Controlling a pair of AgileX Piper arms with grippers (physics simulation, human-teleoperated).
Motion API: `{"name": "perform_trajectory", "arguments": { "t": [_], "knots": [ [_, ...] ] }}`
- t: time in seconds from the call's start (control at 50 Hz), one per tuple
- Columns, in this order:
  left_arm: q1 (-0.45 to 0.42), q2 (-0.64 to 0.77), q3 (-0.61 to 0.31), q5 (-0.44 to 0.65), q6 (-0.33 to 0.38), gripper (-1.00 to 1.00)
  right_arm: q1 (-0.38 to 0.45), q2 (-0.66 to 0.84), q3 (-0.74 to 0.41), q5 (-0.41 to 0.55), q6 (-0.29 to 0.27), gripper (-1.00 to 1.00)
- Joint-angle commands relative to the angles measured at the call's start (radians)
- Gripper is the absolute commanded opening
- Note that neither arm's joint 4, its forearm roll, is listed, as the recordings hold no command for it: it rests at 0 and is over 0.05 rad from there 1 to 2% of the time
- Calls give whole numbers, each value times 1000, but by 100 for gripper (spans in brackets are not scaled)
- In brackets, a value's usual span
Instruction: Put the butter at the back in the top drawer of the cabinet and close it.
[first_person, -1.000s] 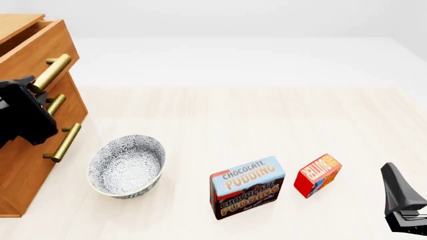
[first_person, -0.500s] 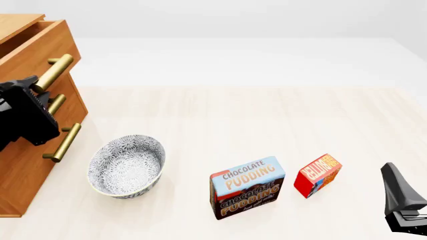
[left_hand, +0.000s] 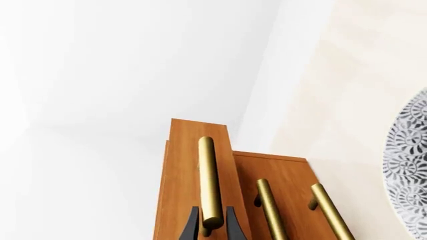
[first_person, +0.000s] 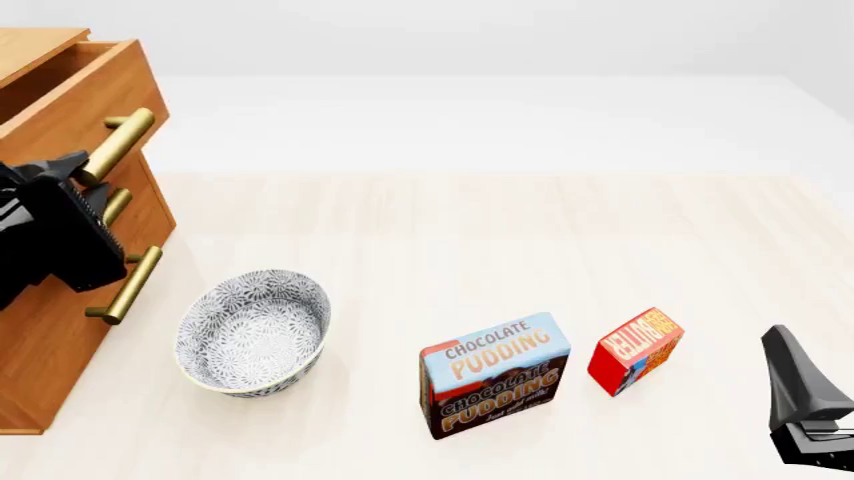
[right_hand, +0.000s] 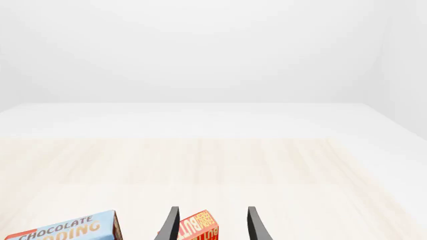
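Observation:
The butter (first_person: 637, 350), a small red box with an orange label, lies on the table at the front right. My right gripper (first_person: 787, 345) hangs open a little to its right, apart from it; in the right wrist view the butter (right_hand: 199, 229) shows just ahead between the spread fingers of the right gripper (right_hand: 213, 212). The cabinet (first_person: 54, 330) stands at the left with the top drawer (first_person: 80, 90) pulled partly out. My left gripper (first_person: 83, 172) is shut on the near end of the top drawer's brass handle (first_person: 118, 140); the left wrist view shows the left gripper (left_hand: 212, 225) pinching that handle (left_hand: 208, 175).
A patterned grey bowl (first_person: 254, 330) sits just right of the cabinet's lower drawers. The chocolate pudding box (first_person: 494, 375) stands upright left of the butter. The two lower drawer handles (first_person: 127, 285) stick out below my left gripper.
The top drawer has slid a little further out of the cabinet, and my left gripper has moved with its handle. The right arm and the boxes have not moved.

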Motion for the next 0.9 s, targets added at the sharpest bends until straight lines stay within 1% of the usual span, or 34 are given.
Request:
{"name": "perform_trajectory", "arguments": {
  "t": [0.02,0.2,0.46,0.9],
  "knots": [
    [-61,86,11,9,-3,-100,0,0,0,0,0,100],
    [-71,102,16,-5,-3,-100,0,0,0,0,0,100],
    [-80,96,22,2,-5,-100,0,0,0,0,0,100],
    [-121,128,20,-1,-31,-100,0,0,0,0,0,100]
  ]
}}
